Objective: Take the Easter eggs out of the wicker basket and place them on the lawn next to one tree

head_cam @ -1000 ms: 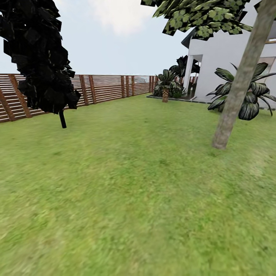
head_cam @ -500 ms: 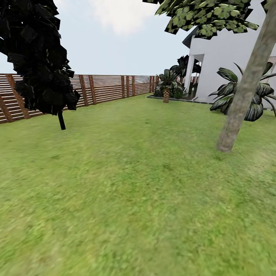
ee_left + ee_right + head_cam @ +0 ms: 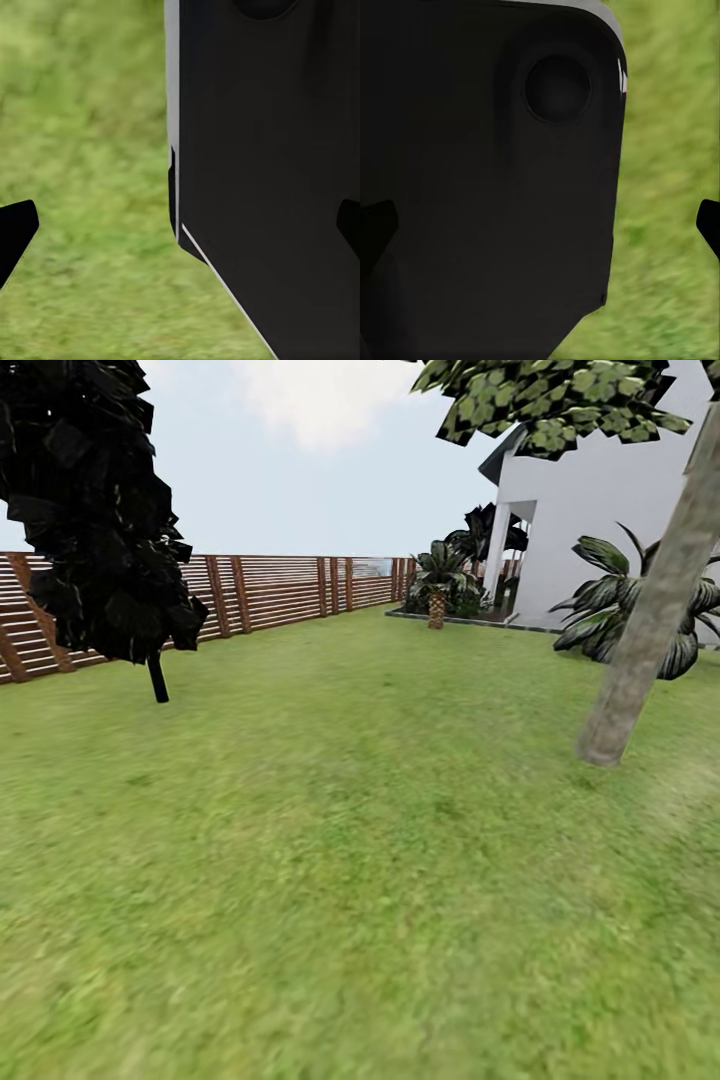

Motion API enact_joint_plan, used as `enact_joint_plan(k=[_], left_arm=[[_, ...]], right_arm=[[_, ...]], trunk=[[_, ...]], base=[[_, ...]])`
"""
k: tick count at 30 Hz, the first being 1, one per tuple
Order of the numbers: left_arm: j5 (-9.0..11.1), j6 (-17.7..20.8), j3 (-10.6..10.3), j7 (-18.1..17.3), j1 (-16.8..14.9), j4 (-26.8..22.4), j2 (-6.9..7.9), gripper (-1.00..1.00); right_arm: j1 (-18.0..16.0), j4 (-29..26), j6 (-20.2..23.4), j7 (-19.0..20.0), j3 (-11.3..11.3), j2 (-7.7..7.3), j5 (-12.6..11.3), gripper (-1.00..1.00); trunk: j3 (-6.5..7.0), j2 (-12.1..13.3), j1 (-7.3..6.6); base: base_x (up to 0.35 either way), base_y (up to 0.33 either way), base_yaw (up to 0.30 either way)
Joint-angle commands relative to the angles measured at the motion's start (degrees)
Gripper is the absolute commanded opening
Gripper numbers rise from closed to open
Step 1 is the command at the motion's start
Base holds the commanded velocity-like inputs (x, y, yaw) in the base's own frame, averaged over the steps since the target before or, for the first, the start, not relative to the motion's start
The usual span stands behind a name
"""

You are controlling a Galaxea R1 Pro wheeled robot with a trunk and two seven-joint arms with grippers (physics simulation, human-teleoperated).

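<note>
The lawn (image 3: pixel 350 840) spreads wide and flat in the head view. A thick mottled-grey tree (image 3: pixel 650 610) leans up from the grass at the right, its leaves at the top edge. The Easter eggs and the wicker basket are out of view. In the left wrist view my left gripper (image 3: pixel 180 229) is open, its dark fingertips (image 3: pixel 15 232) far apart over grass, with a dark part of the robot behind. My right gripper (image 3: pixel 540 225) is open too, with nothing between its fingertips (image 3: pixel 709 225).
A dark round-crowned leafy tree (image 3: pixel 95 510) stands at the left by the brown slatted fence (image 3: pixel 270 590). A white house (image 3: pixel 600 490), a broad-leaved shrub (image 3: pixel 605 605) and a short palm (image 3: pixel 437 600) lie at the back right.
The whole head view has shifted: the grey trunk sits further right and lower in the picture, so the camera has moved. No object has moved by itself.
</note>
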Motion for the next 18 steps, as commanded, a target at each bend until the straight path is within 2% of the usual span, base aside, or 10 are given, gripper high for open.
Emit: enact_joint_plan(k=[1,18], left_arm=[[0.02,-0.02,0.00,0.02,0.01,-0.04,0.00,1.00],[0.02,-0.02,0.00,0.02,0.01,-0.04,0.00,1.00]], right_arm=[[-0.02,-0.01,-0.03,0.00,-0.01,0.00,0.01,1.00],[-0.02,-0.01,-0.03,0.00,0.00,0.00,-0.02,1.00]], trunk=[[-0.04,-0.02,0.03],[-0.04,-0.02,0.03]], base=[[0.324,0.107,0.000],[0.324,0.107,0.000]])
